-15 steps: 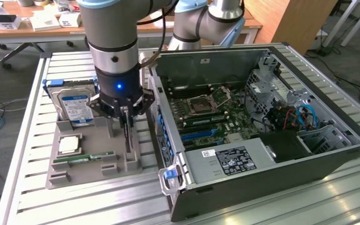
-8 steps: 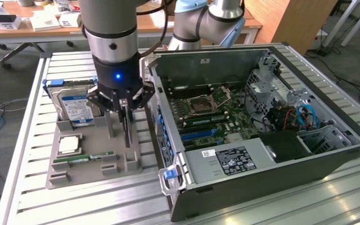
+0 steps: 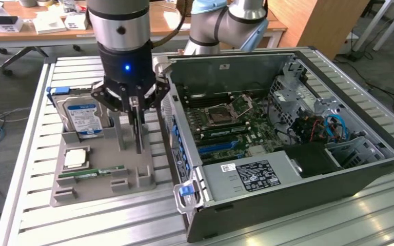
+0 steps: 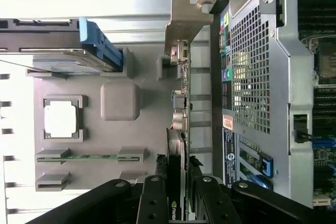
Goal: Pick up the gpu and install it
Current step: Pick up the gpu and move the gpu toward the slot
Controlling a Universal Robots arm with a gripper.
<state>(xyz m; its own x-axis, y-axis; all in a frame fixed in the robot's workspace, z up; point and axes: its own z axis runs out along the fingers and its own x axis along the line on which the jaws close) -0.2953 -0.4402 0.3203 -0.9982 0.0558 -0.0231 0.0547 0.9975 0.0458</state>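
The gpu (image 3: 139, 134) is a thin dark card seen edge-on, standing upright over the grey parts holder (image 3: 104, 190) beside the open computer case (image 3: 224, 69). My gripper (image 3: 137, 110) reaches down from above and is shut on the card's upper edge. In the wrist view the gripper (image 4: 177, 184) has a black finger on each side of the gpu (image 4: 181, 111), and the card's silvery bracket (image 4: 184, 22) lies at its far end. I cannot tell whether the card's lower edge still rests in the holder (image 4: 149, 135). The case's motherboard (image 3: 231, 123) lies exposed with blue slots (image 3: 217, 146).
On the holder also sit a silver blue-labelled hard drive (image 3: 84, 115), a square processor chip (image 3: 76, 158) and a narrow green memory stick (image 3: 91, 173). The case's rear panel (image 4: 252, 77) stands close beside the card. The ribbed metal table (image 3: 33, 205) ends at the exterior view's left.
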